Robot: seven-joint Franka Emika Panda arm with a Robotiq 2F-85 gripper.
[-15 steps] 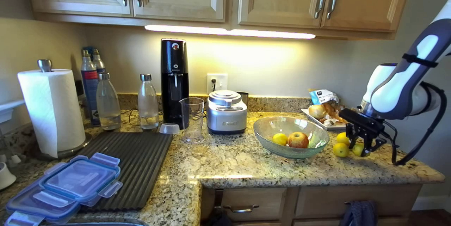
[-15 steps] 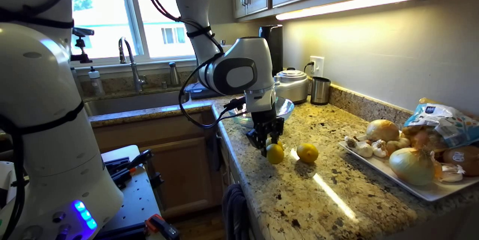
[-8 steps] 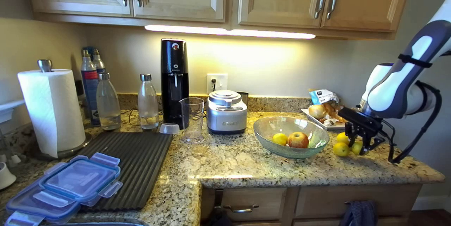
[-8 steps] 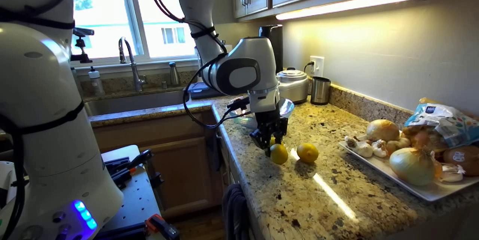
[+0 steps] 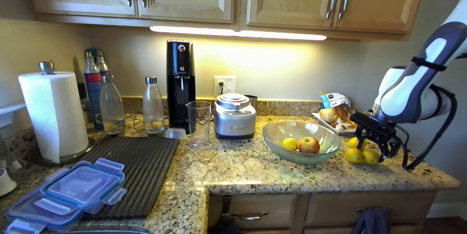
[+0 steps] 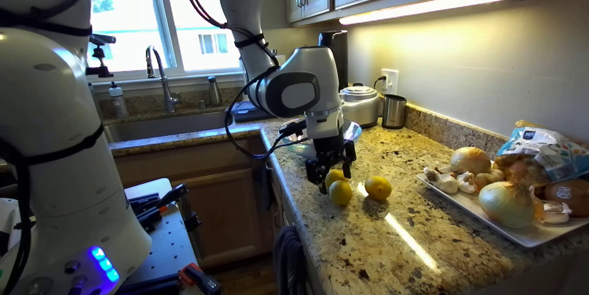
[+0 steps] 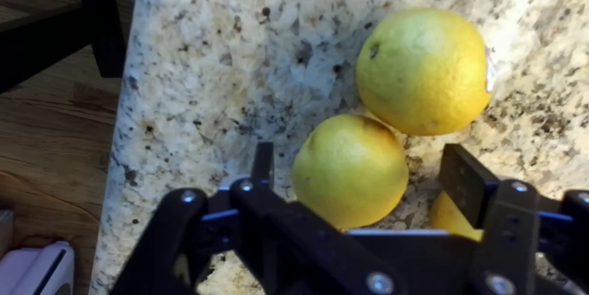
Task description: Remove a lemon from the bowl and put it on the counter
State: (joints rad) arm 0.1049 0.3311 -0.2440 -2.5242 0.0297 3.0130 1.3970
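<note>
The lemon (image 7: 349,171), small, yellow and oval, sits on the speckled tan stone bench (image 7: 198,55), in the gap of the wide-spread black tool (image 7: 361,175), which grips nothing. Best lift slowly, straight up, to avoid bumping it.

Inside the spread hand (image 7: 363,170) we have gaps of bare table (image 7: 230,78) on both sides of one lemon (image 7: 349,173), but a second lemon (image 7: 423,72) crowds it and a third lemon (image 7: 451,219) lies just outside.
</note>
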